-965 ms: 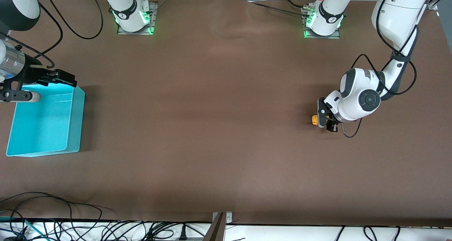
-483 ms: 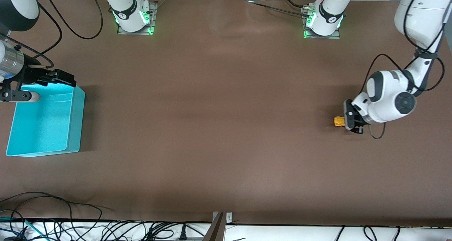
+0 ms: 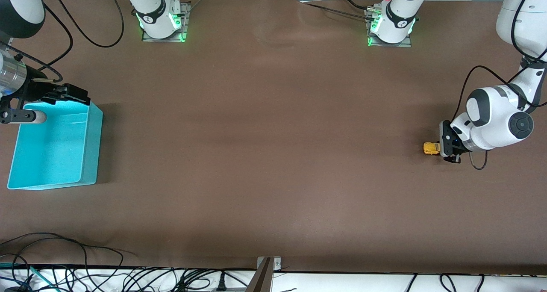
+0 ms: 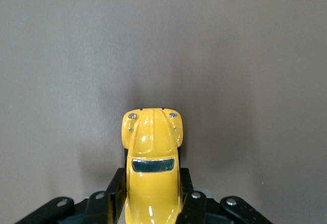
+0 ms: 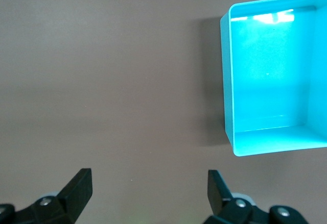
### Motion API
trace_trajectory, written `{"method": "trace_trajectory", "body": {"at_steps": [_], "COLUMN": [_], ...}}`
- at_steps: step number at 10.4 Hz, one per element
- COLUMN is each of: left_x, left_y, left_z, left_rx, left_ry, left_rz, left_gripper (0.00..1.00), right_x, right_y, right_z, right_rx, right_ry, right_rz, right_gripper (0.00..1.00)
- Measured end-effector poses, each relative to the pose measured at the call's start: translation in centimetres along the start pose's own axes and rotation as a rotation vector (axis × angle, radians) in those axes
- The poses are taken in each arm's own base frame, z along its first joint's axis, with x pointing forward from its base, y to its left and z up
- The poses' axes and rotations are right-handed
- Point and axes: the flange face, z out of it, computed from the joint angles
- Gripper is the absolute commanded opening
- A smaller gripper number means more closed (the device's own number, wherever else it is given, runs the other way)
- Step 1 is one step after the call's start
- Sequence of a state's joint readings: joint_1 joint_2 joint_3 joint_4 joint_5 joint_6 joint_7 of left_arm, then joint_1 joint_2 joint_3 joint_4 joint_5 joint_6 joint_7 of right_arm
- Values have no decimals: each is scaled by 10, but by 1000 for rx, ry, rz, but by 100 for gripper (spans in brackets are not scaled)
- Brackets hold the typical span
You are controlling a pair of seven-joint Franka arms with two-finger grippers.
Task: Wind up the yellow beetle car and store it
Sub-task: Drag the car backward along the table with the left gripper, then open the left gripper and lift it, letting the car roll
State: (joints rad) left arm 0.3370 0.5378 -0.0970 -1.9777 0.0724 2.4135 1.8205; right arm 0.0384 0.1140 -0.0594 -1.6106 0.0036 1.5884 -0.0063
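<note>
Counter (image 3: 265, 155): brown surface, carries everything here.

Turquoise bin (image 3: 92, 146): open-topped, rectangular, sits at the right arm's end of the counter. The right wrist view shows its inside with nothing in it. The right claw (image 3: 42, 101) hangs over the bin's rim on the side toward the robot bases. Its two fingers stand wide apart with nothing between them, tips visible in the right wrist view (image 5: 148, 191). That arm waits.

Left claw (image 3: 448, 144): low at the counter, at the left arm's end and well apart from the bin. Its black fingers (image 4: 115, 196) are clamped on both flanks of the yellow beetle car (image 3: 431, 148), gripping the rear half of the body.

Car orientation: long axis lines up with the claw's reach direction and runs along the counter's length. The nose points away from the claw, toward the right arm's end of the counter and the bin. In the left wrist view (image 4: 152, 157) the hood with its two small headlights sticks out ahead of the fingertips. The windscreen sits about level with them. The roof and tail run back between the fingers.

Can't tell whether the wheels touch the counter or sit just above it. A shadow lies close under the nose.
</note>
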Motion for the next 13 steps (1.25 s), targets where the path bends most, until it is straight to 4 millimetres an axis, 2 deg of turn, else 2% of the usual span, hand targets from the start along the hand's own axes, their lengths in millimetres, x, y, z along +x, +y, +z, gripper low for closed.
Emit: {"method": "trace_trajectory", "body": {"at_steps": [3,4,5,6,7,10,13], "left_x": [-14,-15,-16,-16,-16,-25,-9], "left_y": [-2,-2,-2,-2,-2,-2,-18], "left_z": [-1,-1,-1,-1,-1,-5,-50], "left_rx": [6,7,7,6,6,-26,-122], "left_ry": [-9,-10,-10,-10,-10,0,31], "left_rz": [-6,-5,-5,-5,-5,-25,-37], "left_gripper": [0,5,17,54,100,100,100], "right_x": [0,-1,-1,-1,-1,-1,0], "right_y": [5,8,12,14,16,17,17], "right_z": [-1,-2,-2,-2,-3,-3,-4], "right_rx": [0,0,1,1,1,1,0], "right_ry": [2,3,4,4,5,7,17], "right_rz": [-1,-4,-7,-7,-6,-5,-6], "right_gripper": [100,100,100,100,100,100,100]}}
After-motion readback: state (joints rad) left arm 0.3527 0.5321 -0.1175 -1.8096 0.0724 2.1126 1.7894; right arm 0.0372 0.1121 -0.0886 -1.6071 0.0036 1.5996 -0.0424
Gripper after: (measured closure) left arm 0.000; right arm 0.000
